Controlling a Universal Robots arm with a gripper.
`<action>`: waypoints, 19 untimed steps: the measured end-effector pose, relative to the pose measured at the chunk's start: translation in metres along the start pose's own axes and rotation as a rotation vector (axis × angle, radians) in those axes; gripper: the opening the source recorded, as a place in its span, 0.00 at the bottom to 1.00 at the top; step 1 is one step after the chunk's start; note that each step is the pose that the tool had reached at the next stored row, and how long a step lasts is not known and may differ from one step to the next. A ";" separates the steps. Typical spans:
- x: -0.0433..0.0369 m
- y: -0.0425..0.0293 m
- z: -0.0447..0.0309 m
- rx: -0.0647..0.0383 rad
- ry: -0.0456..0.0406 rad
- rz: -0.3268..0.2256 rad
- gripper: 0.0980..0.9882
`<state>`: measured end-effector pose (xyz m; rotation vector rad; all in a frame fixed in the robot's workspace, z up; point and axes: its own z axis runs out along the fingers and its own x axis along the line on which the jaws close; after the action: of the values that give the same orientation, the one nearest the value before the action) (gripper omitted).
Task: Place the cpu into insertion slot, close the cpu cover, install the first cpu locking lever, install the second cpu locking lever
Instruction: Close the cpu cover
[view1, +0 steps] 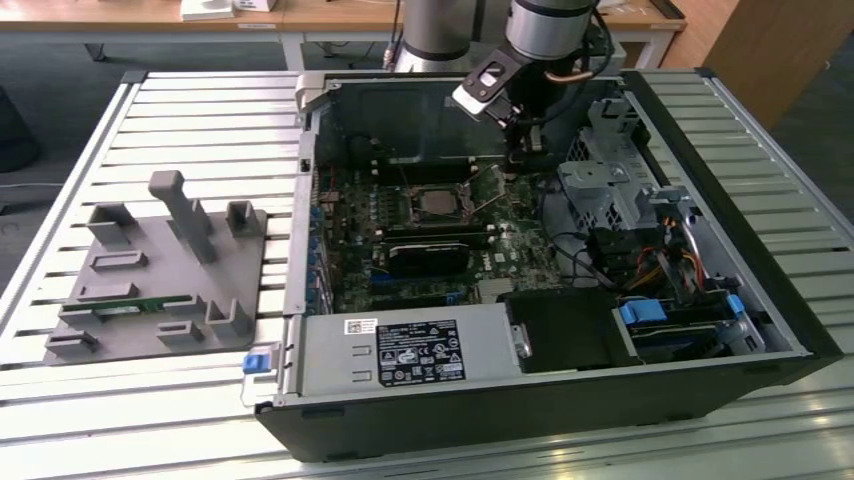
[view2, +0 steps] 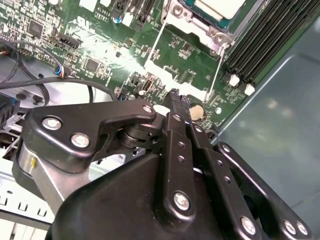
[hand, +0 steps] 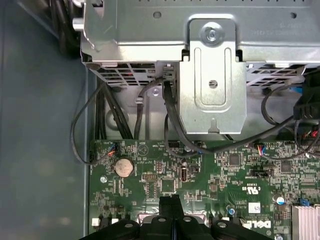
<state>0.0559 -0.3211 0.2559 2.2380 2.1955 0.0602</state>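
claw pinched together, gripping nothing | cpu: 1 | thin wire levers: 2, between claw and cpu

The exterior view is looking down from high up and some way off at the open computer case on the slatted table, with the arm at the far side. Both wrist views are riding close above the motherboard, peering past the gripper. The first is facing straight down beside the drive cage; the second is slanting toward the memory slots. They are sharing what seems to be the same coin cell.
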 end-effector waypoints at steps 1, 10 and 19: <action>0.0002 0.0012 0.0004 0.001 0.0001 0.000 0.01; 0.0014 0.0072 0.0044 0.003 0.0000 -0.003 0.01; 0.0020 0.0088 0.0136 0.005 0.0001 -0.003 0.01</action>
<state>0.0652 -0.3189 0.2426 2.2372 2.2017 0.0546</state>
